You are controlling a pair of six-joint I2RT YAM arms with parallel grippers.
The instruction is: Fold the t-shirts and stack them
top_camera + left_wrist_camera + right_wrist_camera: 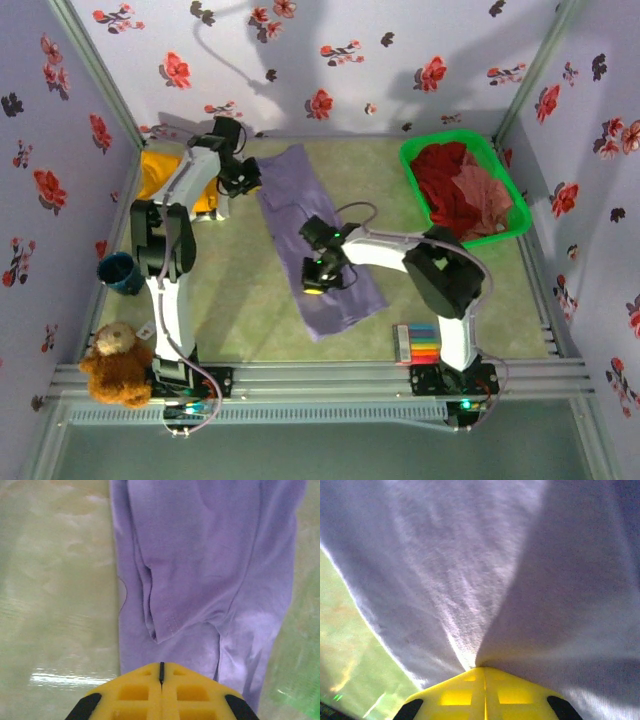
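The lavender t-shirt (320, 230) lies as a long, narrow strip running diagonally across the green mat. My right gripper (318, 275) sits at its near left edge, shut on the cloth. In the right wrist view the fabric (485, 580) gathers into creases that run into the closed fingertips of the gripper (482, 667). My left gripper (243, 180) is at the shirt's far left edge, shut. Its tips (161, 666) are pressed together over the shirt's hem (200, 580) with no cloth seen between them. A mustard-yellow t-shirt (160, 180) lies at the back left, partly under the left arm.
A green basket (445, 139) at the back right holds a dark red t-shirt (445, 180) and a salmon-pink one (490, 195). A dark blue cup (120, 272) and a teddy bear (112, 362) stand at the left. A set of coloured markers (418, 343) lies by the right base. Floral walls enclose three sides.
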